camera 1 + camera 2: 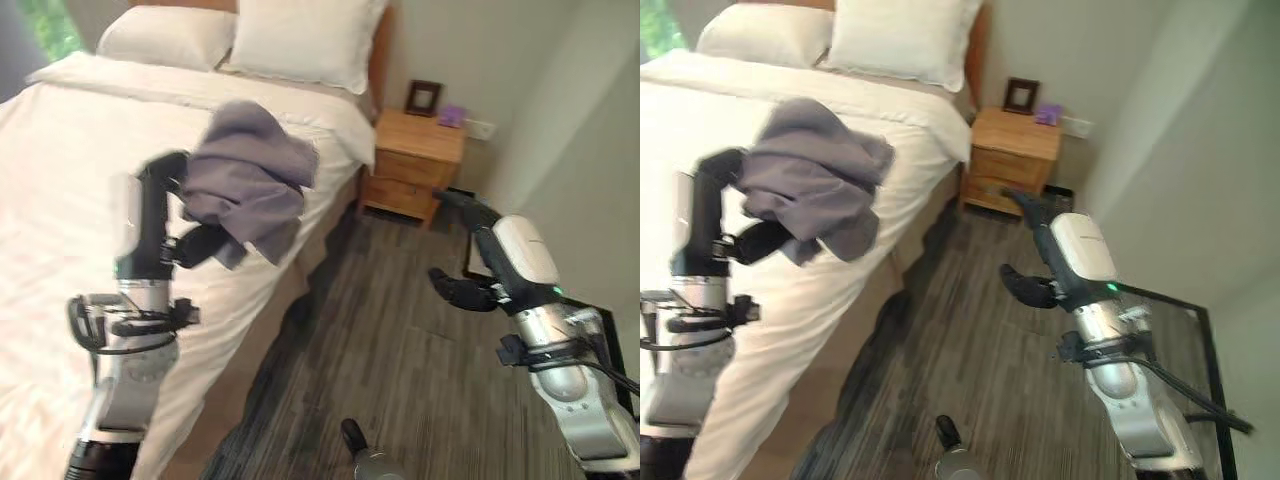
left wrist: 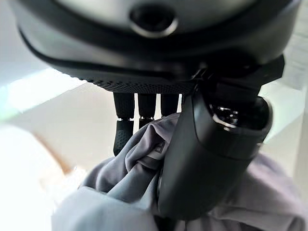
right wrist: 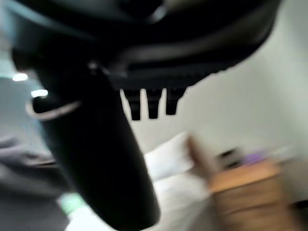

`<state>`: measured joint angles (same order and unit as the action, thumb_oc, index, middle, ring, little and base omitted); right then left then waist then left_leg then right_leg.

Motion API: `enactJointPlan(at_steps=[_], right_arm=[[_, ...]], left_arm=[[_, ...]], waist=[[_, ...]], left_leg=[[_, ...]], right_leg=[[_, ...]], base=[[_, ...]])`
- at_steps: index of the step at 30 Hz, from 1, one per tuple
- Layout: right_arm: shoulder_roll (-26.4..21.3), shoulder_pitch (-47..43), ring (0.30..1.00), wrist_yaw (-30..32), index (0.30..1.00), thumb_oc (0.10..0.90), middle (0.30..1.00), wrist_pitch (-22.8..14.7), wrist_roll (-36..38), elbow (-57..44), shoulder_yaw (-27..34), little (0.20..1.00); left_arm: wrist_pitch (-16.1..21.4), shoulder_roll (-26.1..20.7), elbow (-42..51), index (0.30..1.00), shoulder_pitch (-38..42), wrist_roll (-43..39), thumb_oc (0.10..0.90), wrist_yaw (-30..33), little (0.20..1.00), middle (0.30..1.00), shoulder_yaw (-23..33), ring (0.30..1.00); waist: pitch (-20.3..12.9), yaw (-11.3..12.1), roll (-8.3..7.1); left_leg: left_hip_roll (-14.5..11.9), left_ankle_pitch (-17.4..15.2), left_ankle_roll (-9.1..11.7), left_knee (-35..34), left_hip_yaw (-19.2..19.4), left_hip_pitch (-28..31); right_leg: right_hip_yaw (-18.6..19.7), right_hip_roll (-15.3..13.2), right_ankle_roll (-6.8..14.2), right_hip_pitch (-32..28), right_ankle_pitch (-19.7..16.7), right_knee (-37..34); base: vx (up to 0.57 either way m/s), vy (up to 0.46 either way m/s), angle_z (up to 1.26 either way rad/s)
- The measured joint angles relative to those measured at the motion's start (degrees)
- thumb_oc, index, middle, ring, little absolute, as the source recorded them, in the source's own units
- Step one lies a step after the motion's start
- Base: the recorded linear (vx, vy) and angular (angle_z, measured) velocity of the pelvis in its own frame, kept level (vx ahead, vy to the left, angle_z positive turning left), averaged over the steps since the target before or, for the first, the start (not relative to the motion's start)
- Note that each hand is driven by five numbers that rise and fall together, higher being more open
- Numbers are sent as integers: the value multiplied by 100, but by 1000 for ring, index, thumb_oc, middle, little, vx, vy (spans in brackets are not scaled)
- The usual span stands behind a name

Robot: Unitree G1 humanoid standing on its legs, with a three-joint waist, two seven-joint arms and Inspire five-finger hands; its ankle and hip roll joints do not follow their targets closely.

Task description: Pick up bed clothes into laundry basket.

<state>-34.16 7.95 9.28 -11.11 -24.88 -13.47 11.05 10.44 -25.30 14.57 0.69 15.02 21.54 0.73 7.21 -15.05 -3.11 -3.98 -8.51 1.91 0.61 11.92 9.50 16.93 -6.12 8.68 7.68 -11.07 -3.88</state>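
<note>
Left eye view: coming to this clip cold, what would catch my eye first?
The grey garment stands out, bunched and hanging from the raised left hand above the side of the white bed; the left wrist view shows fingers and thumb pinching the cloth. The right hand hangs over the dark wood floor, holding nothing. A wooden nightstand stands beside the bed, carrying a small picture frame.

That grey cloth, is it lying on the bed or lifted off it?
Lifted: the grey cloth hangs bunched from the left hand, whose fingers curl into it, above the bed.
</note>
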Motion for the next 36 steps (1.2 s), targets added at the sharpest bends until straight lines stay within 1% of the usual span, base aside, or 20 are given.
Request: enactJointPlan(at_steps=[4,6,8,10,11,13,14,15,16,17,18,20,23,24,25,26,27,29,33,36], right_arm=[[634,359,900,552,900,800,900,319,-80,-13,530,900],[751,353,900,837,900,800,900,399,-105,-30,262,900],[909,312,900,1006,900,800,900,412,-206,-30,73,900],[837,57,900,1056,900,800,900,409,-326,85,23,900],[825,24,900,1058,900,800,900,477,-391,163,-25,900],[824,140,900,1057,900,800,900,499,-427,192,-190,900],[827,104,900,1068,900,800,900,494,-490,242,-523,900],[815,-155,900,1068,900,800,900,482,-526,250,-703,900],[734,-735,900,1087,900,800,900,435,-585,279,-870,900],[707,-939,900,1088,900,800,900,444,-595,428,-889,900],[990,-1011,900,1093,900,800,900,488,-636,729,-1200,900],[938,-770,900,1097,900,800,900,370,-684,494,-1432,900],[916,-595,900,1213,900,800,900,261,-753,318,-1658,900],[859,-400,900,1249,900,800,900,288,-747,311,-1658,900],[794,-344,900,1280,900,800,900,305,-742,308,-1616,900],[725,-349,900,1330,900,800,900,326,-736,316,-1561,900],[692,-551,900,1374,900,800,900,406,-695,411,-1518,900],[650,-672,900,1353,900,800,900,457,-664,460,-1642,900],[156,-825,900,1293,900,800,900,427,-532,397,-1805,900],[-271,-885,900,1289,900,800,900,342,-447,332,-1750,900]], left_arm=[[-75,183,-26,300,-233,-451,400,-4,300,300,-188,300],[-122,3,-165,300,-209,-634,400,-7,300,300,-311,300],[-218,-35,-407,300,23,-824,400,-18,300,300,-605,300],[-239,208,-655,300,308,-842,400,-132,300,300,-849,300],[-374,238,-698,300,361,-843,400,-262,300,300,-1185,300],[-464,155,-699,300,290,-834,400,-379,300,300,-1427,300],[-451,40,-725,300,161,-849,400,-357,300,300,-1492,300],[-478,-7,-731,300,160,-884,400,-351,300,300,-1412,300],[-564,-157,-671,300,545,-877,400,-403,300,300,-1297,300],[-576,-254,-678,300,689,-876,400,-450,300,300,-1358,300],[-588,-517,-725,300,503,-878,400,-435,300,300,-1455,300],[-681,-545,-758,300,307,-871,400,-464,300,300,-1443,300],[-677,-686,-1077,300,425,-866,400,-452,300,300,-1442,300],[-700,-616,-1460,300,649,-830,400,-457,300,300,-1505,300],[-703,-508,-1460,300,632,-826,400,-457,300,300,-1540,300],[-698,-386,-1442,300,632,-823,400,-459,300,300,-1592,300],[-660,-262,-1372,300,581,-825,400,-439,300,300,-1707,300],[-707,-229,-1355,300,475,-827,400,-443,300,300,-1845,300],[-703,-222,-1032,300,415,-825,400,-401,300,300,-1885,300],[-666,-156,-827,300,495,-830,400,-259,300,300,-1879,300]], waist=[[-21,-267,147],[46,-250,-68],[156,-299,-290],[556,-161,264],[717,-65,638],[678,139,590],[636,402,361],[613,460,359],[574,834,571],[546,922,691],[381,1208,125],[175,1200,-73],[-32,1334,-260],[-163,1239,-332],[-166,1233,-326],[-155,1230,-260],[-67,1446,-86],[39,1557,8],[566,1446,91],[600,1182,449]], left_leg=[[-68,309,60,-527,726,35],[81,348,144,-473,1371,195],[286,195,-49,-163,1839,115],[-115,146,-149,-232,1980,103],[-375,264,43,-291,2341,260],[-417,193,28,-103,2582,555],[-550,-263,61,719,3067,566],[-470,-508,-87,917,3172,355],[241,-273,-1143,53,3179,-739],[99,299,-1398,-527,3368,-852],[66,682,-678,-203,4260,-336],[-201,685,-728,434,4582,-273],[-884,623,-752,1527,5141,-315],[-1746,617,-557,3119,5049,-606],[-2070,513,-65,3544,5036,-661],[-2046,310,532,3462,4845,-764],[-2141,905,1091,3697,4337,-908],[-2227,606,1347,4156,3516,-1159],[-1205,270,711,2662,640,-1472],[-861,1146,487,1227,-117,-1034]], right_leg=[[-497,84,461,597,407,667],[-1267,115,-254,597,-682,345],[-1605,57,-355,442,-917,-200],[-2562,6,-285,882,179,684],[-3469,-226,-511,1308,816,2603],[-3960,-556,-849,1040,1449,3894],[-4305,-414,-1089,453,1580,3319],[-4019,-146,-870,440,1345,2797],[-4045,287,-360,336,980,1757],[-5006,106,-693,100,1607,2919],[-5498,-689,-227,-574,2302,3591],[-5606,-1037,-177,-947,2230,3135],[-5402,-588,-858,-890,1190,1224],[-5305,-241,-1052,-1064,885,487],[-5145,-146,-1033,-1161,902,234],[-4927,-83,-1069,-1161,932,95],[-3945,86,-1065,-1080,928,-87],[-3495,130,-1063,-1119,870,-124],[-2842,18,-974,-1570,771,-42],[-2533,-4,-464,-1608,1014,226]], base=[[-193,90,-95],[-292,99,-108],[-252,180,-99],[-193,183,-95],[-201,174,-94],[-159,166,-110],[-178,149,-156],[-270,172,-319],[-281,118,-303],[-244,14,-411],[-205,-124,-258],[-223,-280,-241],[-164,-369,-209],[-108,-197,-142],[-133,-172,-119],[-246,-45,-147],[-290,10,-182],[-197,95,-152],[-236,286,-95],[-86,256,-84]])
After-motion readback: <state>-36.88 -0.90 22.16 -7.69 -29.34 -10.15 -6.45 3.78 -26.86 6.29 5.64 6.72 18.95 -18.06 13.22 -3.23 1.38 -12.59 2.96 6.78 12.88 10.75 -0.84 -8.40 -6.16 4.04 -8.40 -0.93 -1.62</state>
